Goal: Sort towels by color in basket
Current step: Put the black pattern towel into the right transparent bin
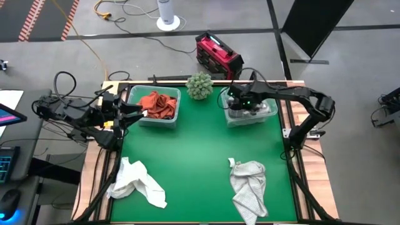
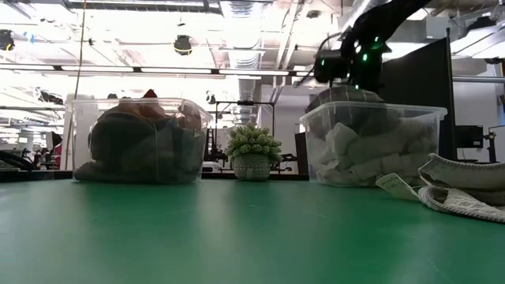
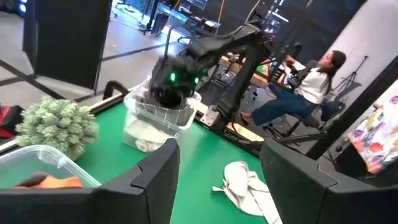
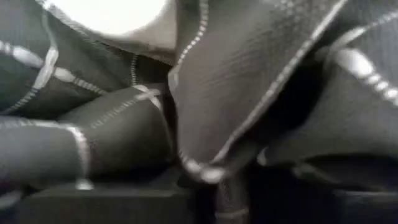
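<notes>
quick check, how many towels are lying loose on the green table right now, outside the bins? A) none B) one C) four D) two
D: the high view shows a white towel near the front left and a light grey towel near the front right, both on the green table; all the other cloth lies inside the two clear bins.

We see clear glossy plastic bins [image 1: 159, 119], soft cloth towels [image 1: 248, 182] and a matt green table [image 1: 194, 162].
</notes>
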